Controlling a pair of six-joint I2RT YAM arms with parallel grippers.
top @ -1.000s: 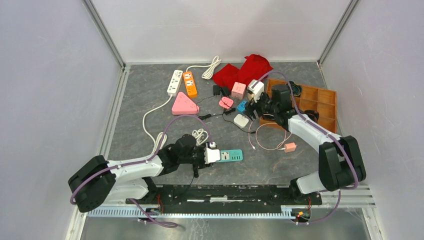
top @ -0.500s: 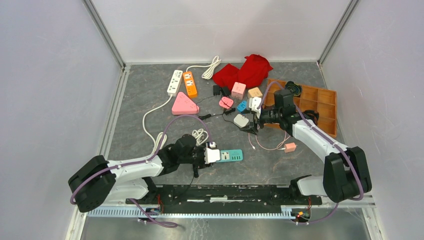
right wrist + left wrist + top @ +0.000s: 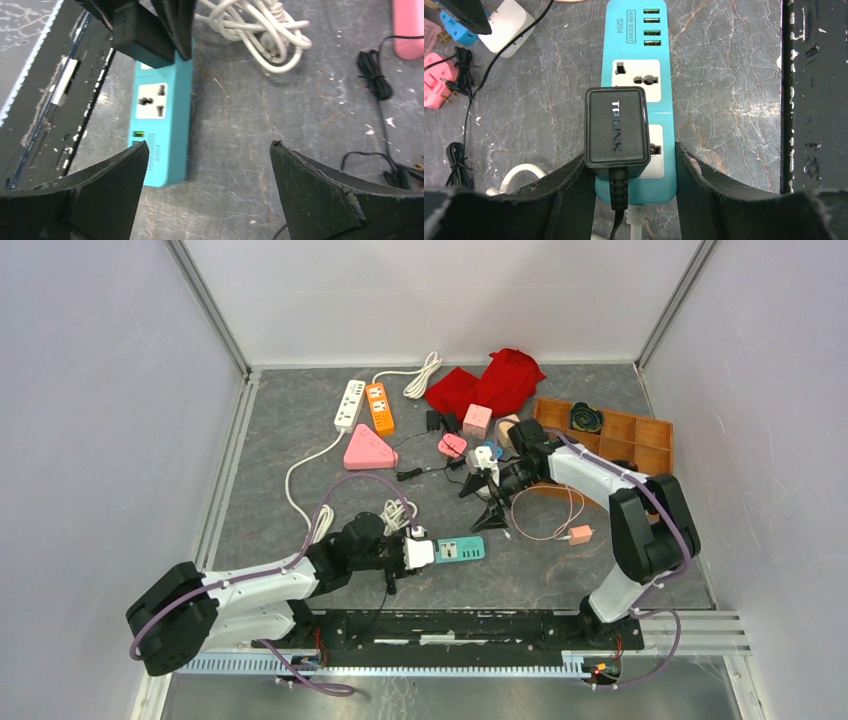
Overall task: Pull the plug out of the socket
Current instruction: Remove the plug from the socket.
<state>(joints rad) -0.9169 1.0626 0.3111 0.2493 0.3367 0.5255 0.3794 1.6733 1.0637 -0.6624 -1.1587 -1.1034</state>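
Left gripper [image 3: 630, 154] pinches the power strip [image 3: 636, 47]; right gripper [image 3: 209, 146] (spread wide, empty) should next grasp the strip's free end.

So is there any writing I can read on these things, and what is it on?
"TP-LINK": on the black plug adapter.
"4USB SOCKET": on the teal power strip, at one end.
"S204": on the same strip, beside that label.
The strip's small label in the right wrist view is too blurred to read, and nothing else is legible.
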